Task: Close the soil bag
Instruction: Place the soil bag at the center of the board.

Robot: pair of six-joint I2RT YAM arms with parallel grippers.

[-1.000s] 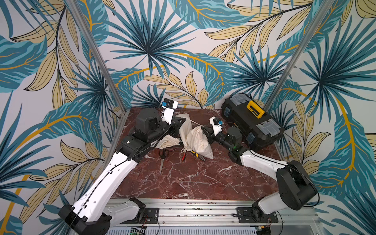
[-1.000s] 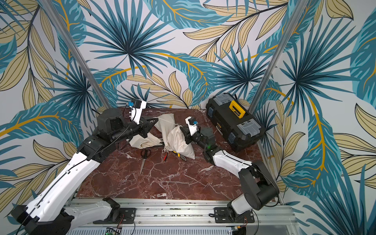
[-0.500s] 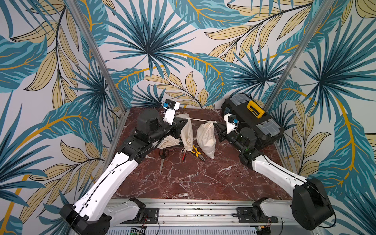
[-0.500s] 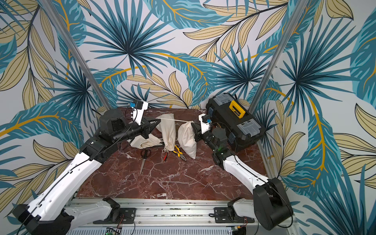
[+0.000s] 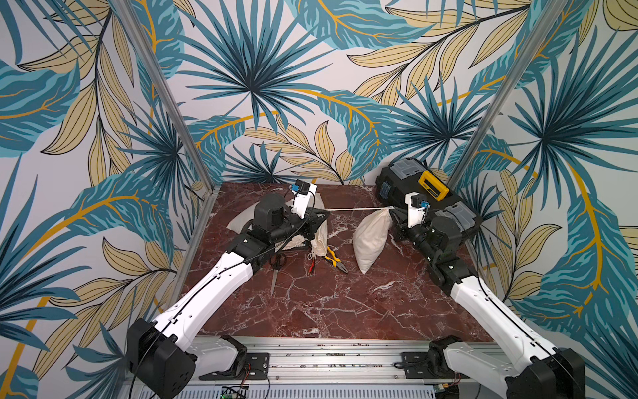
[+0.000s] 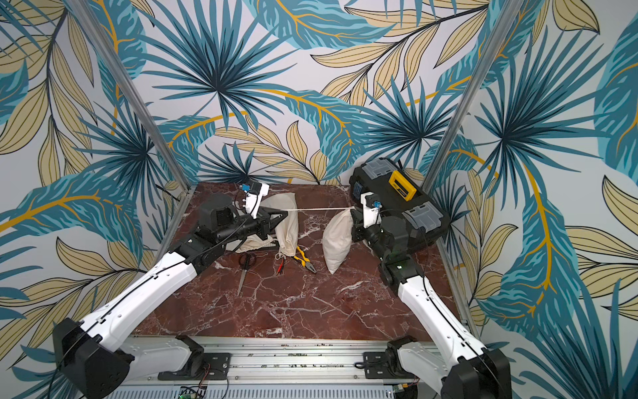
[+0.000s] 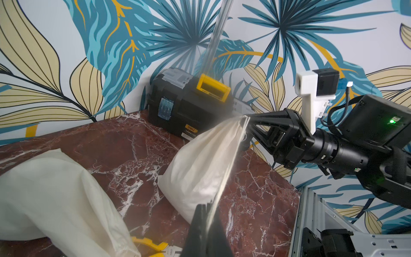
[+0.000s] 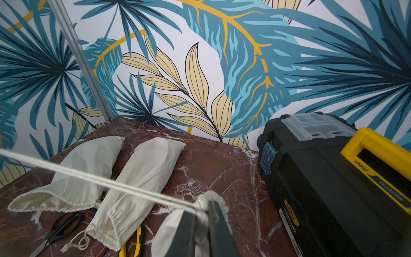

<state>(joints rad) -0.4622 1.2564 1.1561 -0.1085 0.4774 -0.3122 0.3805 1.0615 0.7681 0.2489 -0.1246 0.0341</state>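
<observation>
The soil bag (image 5: 371,238) (image 6: 336,238) is a cream cloth sack right of the table's middle, hanging tilted with its bottom corner on the marble. My right gripper (image 5: 393,212) (image 8: 203,211) is shut on its gathered neck. A white drawstring (image 5: 352,209) (image 8: 111,183) runs taut from the neck leftwards to my left gripper (image 5: 326,215) (image 7: 208,207), which is shut on the string's end. In the left wrist view the string (image 7: 229,169) crosses in front of the bag (image 7: 200,164). The bag's mouth looks bunched tight at the right fingers.
Two more cream cloth bags (image 8: 86,171) (image 8: 142,184) lie by the left arm. Scissors (image 5: 276,269), yellow-handled pliers (image 5: 333,259) and a small red tool (image 5: 311,266) lie on the marble between the arms. A black and yellow toolbox (image 5: 428,193) stands at the back right, just behind the right gripper.
The right gripper has carried the bag's neck to the right, away from the other bags and the left gripper. The drawstring between the grippers has lengthened and pulled taut.
</observation>
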